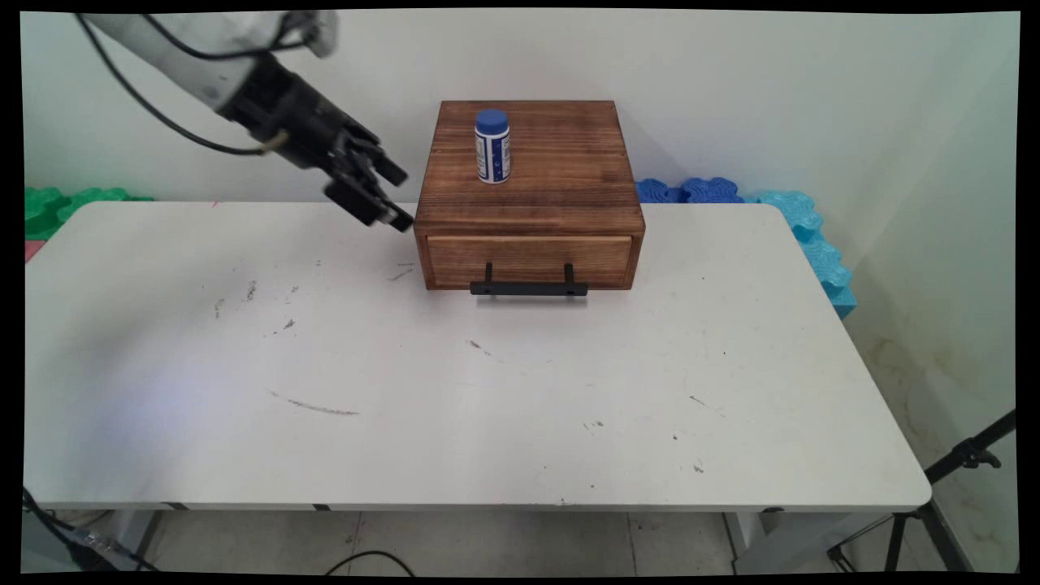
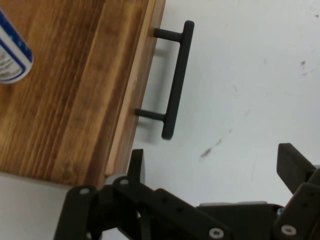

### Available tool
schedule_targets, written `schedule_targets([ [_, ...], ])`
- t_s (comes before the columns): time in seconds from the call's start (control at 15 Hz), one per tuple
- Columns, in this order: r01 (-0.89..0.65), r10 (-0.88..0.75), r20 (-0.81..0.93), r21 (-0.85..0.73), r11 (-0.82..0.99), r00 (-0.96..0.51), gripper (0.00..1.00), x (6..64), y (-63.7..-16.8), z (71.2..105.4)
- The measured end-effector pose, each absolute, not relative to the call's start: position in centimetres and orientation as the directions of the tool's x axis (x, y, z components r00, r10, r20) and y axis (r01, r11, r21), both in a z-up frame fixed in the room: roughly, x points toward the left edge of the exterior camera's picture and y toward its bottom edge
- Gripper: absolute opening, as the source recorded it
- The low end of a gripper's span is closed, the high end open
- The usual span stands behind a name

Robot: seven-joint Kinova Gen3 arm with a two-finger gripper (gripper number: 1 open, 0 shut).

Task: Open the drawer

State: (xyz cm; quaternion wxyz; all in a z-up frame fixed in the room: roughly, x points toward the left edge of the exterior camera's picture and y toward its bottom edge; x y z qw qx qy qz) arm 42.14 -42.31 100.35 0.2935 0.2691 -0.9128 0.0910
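Observation:
A brown wooden box (image 1: pixel 530 175) with one drawer stands at the back middle of the white table (image 1: pixel 455 390). The drawer front (image 1: pixel 528 260) sits flush with the box and carries a black bar handle (image 1: pixel 528 287). On the box top stands a small white bottle with a blue cap (image 1: pixel 492 147). My gripper (image 1: pixel 396 197) hangs open just left of the box's front left corner, above the table, with nothing between its fingers. In the hand view the gripper (image 2: pixel 212 167) is open, with the handle (image 2: pixel 176 80), the box top (image 2: pixel 75 85) and the bottle's edge (image 2: pixel 12 57) ahead of it.
Green foam pieces (image 1: pixel 57 207) lie behind the table's left end. Blue foam pieces (image 1: pixel 686 191) and light blue ones (image 1: pixel 812 244) lie behind its right end. A black tripod (image 1: pixel 942 487) stands on the floor at the lower right.

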Motion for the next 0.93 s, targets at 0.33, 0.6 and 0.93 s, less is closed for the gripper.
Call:
schedule_targets([
  [0.33,-0.523,-0.414,0.556,-0.045,0.851,-0.721,1.0,37.4,-44.6,96.9],
  [0.6,-0.5,-0.395,0.535,-0.06,0.864,-0.747,1.0,34.1,-46.6,94.0],
  [0.93,-0.459,-0.368,0.496,-0.07,0.886,-0.786,1.0,31.5,-47.8,90.4],
])
